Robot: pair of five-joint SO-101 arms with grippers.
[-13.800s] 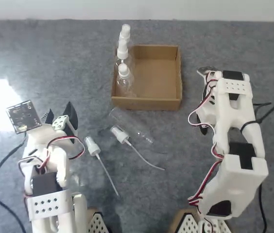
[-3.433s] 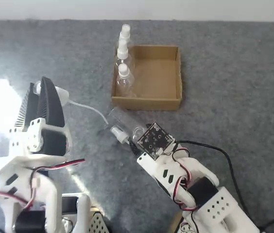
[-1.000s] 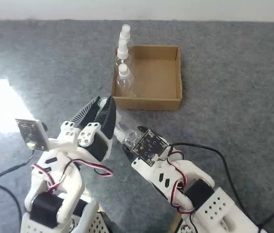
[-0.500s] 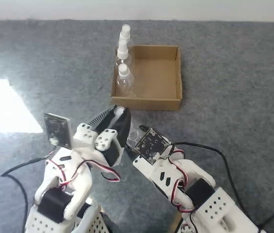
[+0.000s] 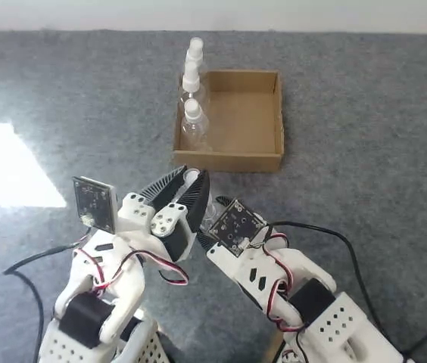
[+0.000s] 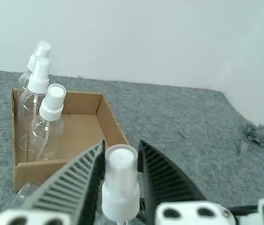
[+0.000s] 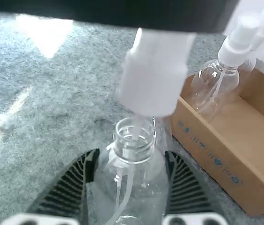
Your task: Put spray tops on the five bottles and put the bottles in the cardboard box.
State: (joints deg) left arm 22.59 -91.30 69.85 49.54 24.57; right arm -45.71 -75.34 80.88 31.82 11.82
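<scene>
My left gripper [image 6: 121, 151] is shut on a white spray top [image 6: 120, 180], its ribbed black fingers on either side of it. In the high view that gripper [image 5: 191, 180] sits just in front of the cardboard box [image 5: 263, 121]. My right gripper [image 7: 131, 159] is shut on a clear bottle [image 7: 133, 140] that stands upright with an open neck. The spray top [image 7: 155, 79] hangs just above that neck, with its thin tube [image 7: 121, 199] down inside the bottle. Three capped bottles [image 5: 192, 113] stand along the box's left side.
The right part of the box floor [image 6: 83, 129] is bare. Another clear bottle [image 6: 23, 193] lies on the grey carpet by the box's front wall. A bright patch of light [image 5: 1, 166] falls on the carpet at the left. Cables [image 5: 350, 249] trail beside the right arm.
The left gripper has carried the spray top rightward and toward the right gripper, ending above the held bottle's neck. The right arm has moved leftward and up, and now holds its bottle upright.
</scene>
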